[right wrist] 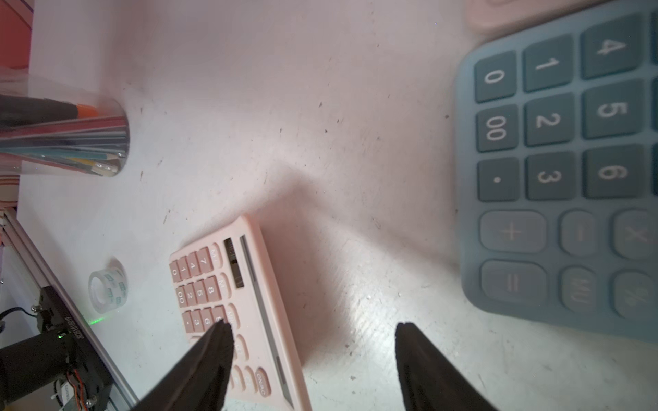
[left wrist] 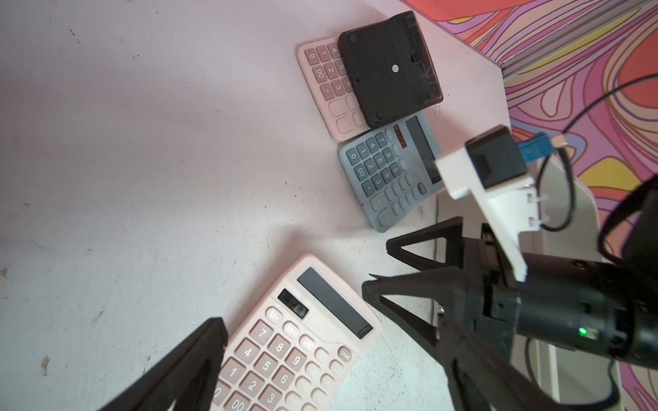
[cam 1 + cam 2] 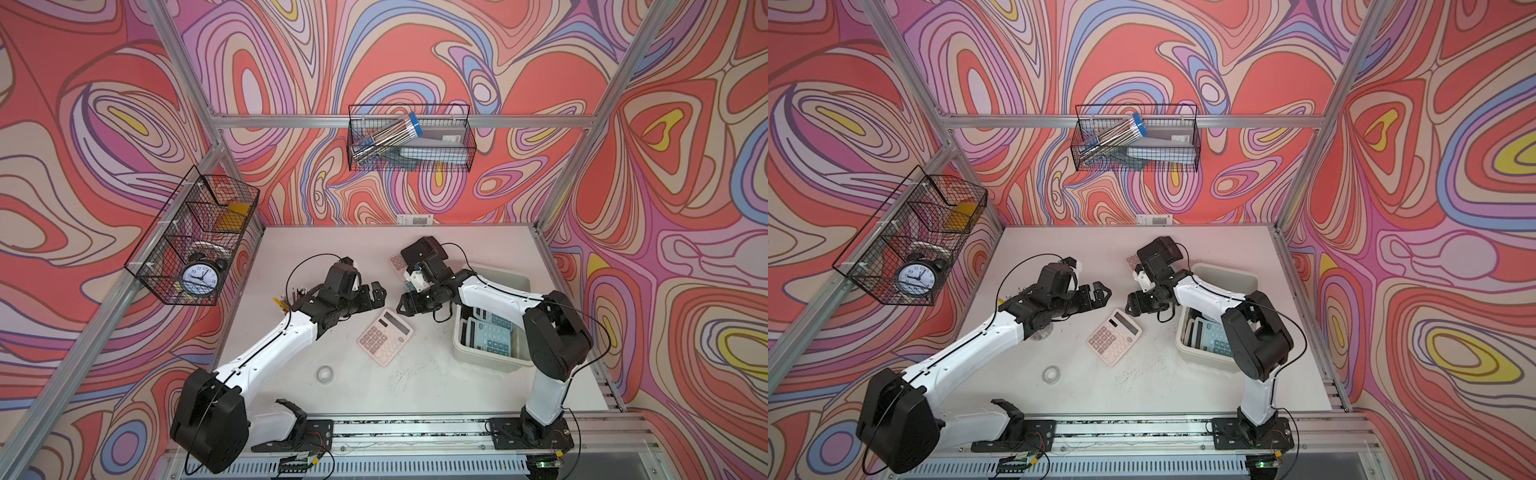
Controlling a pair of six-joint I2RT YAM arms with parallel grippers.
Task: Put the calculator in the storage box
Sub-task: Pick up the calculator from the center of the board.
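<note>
- I see the pink calculator [image 3: 385, 336] lying flat, keys up, on the table [image 3: 332, 245]. It is near the storage box [image 3: 478, 359] but apart from it, on the side of the box that faces the left arm.
- The right claw [image 3: 405, 305] hangs at the calculator's screen end, between it and the box. In the right wrist view its jaws stand apart with the calculator's screen edge and bare table between them. One fingertip [image 1: 220, 331] overlaps the number keys, and I cannot tell whether it touches them.
- The left claw [image 3: 376, 294] sits at the same screen end, a little farther from the box, spread wide and holding nothing. In the left wrist view one of its fingers [image 2: 192, 359] lies just beside the keypad edge.
- The two claws face each other, tips close but apart.
- The calculator is pale pink with darker pink number keys, white digits, a dark display and a small dark panel beside it. It lies askew to the box's long wall.
- Inside the box, blue calculators [image 3: 494, 338] lean on one another.
- A loose blue calculator [image 2: 388, 174] lies on the table just beside the box's far end.
</note>
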